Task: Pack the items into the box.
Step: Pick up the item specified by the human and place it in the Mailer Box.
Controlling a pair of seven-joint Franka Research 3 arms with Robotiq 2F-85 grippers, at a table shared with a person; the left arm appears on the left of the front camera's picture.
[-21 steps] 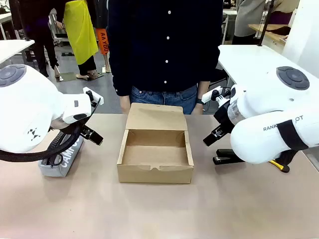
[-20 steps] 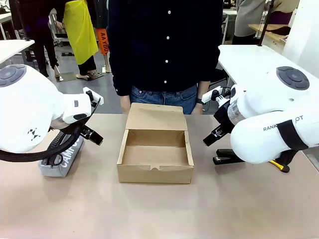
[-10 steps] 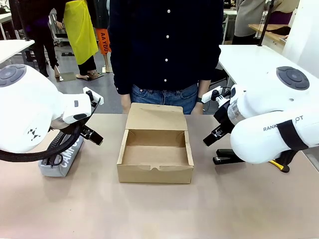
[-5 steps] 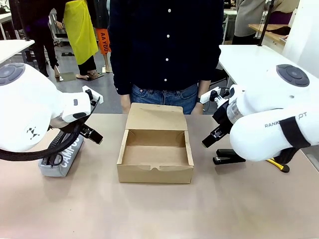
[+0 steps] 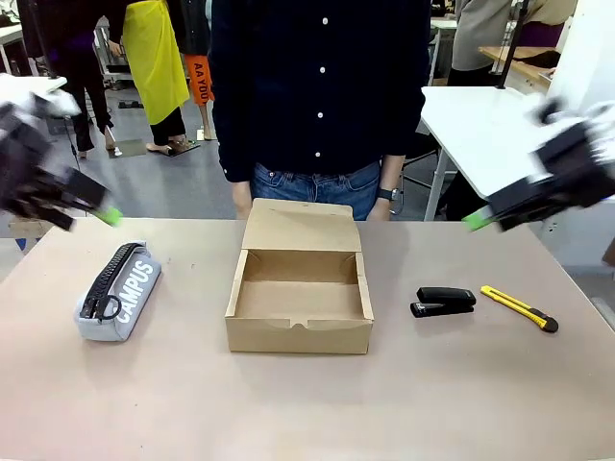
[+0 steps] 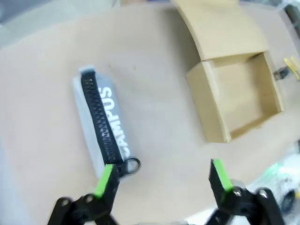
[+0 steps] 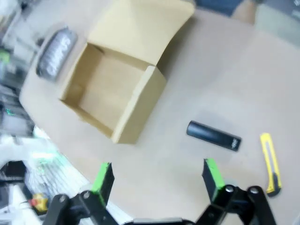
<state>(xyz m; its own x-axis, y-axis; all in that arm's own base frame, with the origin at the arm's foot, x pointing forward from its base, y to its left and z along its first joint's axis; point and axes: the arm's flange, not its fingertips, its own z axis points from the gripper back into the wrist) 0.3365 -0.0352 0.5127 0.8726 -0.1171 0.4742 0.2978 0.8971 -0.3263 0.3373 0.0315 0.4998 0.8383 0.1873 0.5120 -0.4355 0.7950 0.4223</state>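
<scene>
Box (image 5: 300, 331) sits at centre of table (image 5: 307, 413), lid flap raised and leaning back toward the person (image 5: 322, 86) standing at the far edge; interior shows bare cardboard floor. Pouch (image 5: 120, 291) lies flat on the table to robot's left of box, well apart from it, zip uppermost w/ ring pull at the end nearer the robot, white "CAMPUS" lettering along the side. Stapler (image 5: 444, 301) lies on the table to right of box, near but not touching, arm down. Utility knife (image 5: 519, 309) lies further right, close to stapler but apart from it. Left gripper (image 6: 161, 171): jaws spread wide, nothing between the green pads. Its wrist view looks down on the pouch, one fingertip overlapping the pouch's ring end in the picture — no contact, since front view puts this gripper up in the air at the far left edge, motion-blurred, above and beyond the pouch. Right gripper (image 7: 157, 168): jaws likewise spread wide, holding nothing. Its wrist view looks down on box, stapler and knife, w/ stapler lying nearest the gap between the fingers. Front view puts it high at the far right, blurred, well above the tabletop, green tip pointing toward centre.
</scene>
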